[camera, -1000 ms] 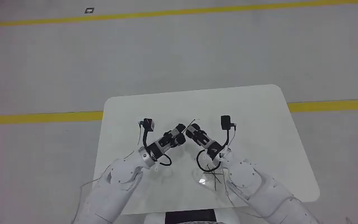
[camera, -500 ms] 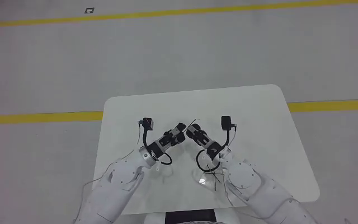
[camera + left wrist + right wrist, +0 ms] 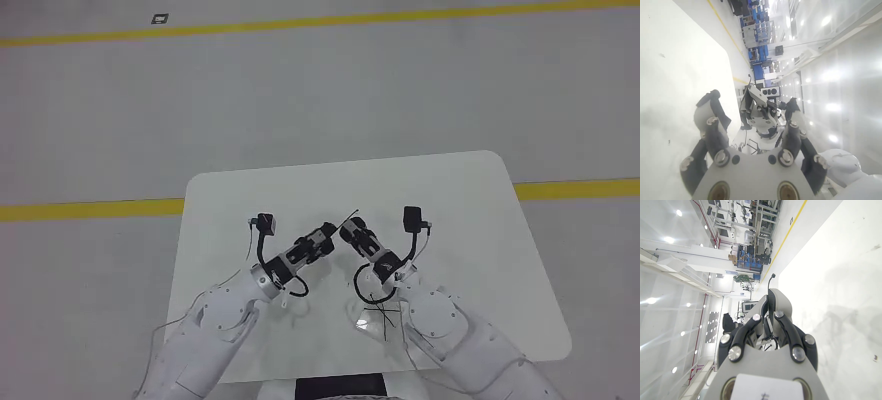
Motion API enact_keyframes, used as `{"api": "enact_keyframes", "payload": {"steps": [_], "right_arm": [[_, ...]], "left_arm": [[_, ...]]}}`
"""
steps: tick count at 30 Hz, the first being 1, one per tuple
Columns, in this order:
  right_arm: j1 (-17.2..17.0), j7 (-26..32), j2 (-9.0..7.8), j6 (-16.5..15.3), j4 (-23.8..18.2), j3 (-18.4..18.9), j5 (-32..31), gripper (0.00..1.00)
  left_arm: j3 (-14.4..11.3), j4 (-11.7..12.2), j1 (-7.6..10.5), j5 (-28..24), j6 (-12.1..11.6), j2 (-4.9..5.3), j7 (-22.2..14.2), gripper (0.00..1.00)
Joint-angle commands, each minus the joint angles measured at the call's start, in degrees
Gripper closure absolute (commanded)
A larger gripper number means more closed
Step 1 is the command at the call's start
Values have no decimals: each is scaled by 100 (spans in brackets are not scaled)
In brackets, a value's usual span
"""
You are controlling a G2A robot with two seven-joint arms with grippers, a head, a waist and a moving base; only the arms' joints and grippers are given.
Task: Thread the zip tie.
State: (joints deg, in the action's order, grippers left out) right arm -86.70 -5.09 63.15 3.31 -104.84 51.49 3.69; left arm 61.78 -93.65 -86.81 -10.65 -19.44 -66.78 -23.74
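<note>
1. Looking down from the top view, the left tool (image 3: 325, 239) and right tool (image 3: 347, 233) meet tip to tip above the middle of the white bench (image 3: 450, 200). The zip tie (image 3: 351, 217) juts from the right tool as a thin black line. More black ties (image 3: 381, 317) lie on the bench near the right arm.
2. Left wrist view: the left tool's fingers (image 3: 714, 98) stand wide apart, gripping nothing, and the right tool sits beyond them.
3. Right wrist view: the right tool (image 3: 771, 296) is clamped on the zip tie (image 3: 769, 284), whose end bends past the fingertips.
</note>
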Motion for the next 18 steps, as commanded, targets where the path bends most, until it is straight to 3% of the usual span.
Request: {"api": "enact_keyframes", "payload": {"steps": [1,13,18], "right_arm": [[-5,8,16,4,8,7,-6,100],[-58,118,113,66,29,66,-105,100],[-71,183,148,78,39,91,-142,100]], "left_arm": [[-26,36,21,-2,-4,-2,-2,55],[-129,146,112,-62,-4,-7,-6,75],[-154,175,150,-86,-4,-9,-1,77]]}}
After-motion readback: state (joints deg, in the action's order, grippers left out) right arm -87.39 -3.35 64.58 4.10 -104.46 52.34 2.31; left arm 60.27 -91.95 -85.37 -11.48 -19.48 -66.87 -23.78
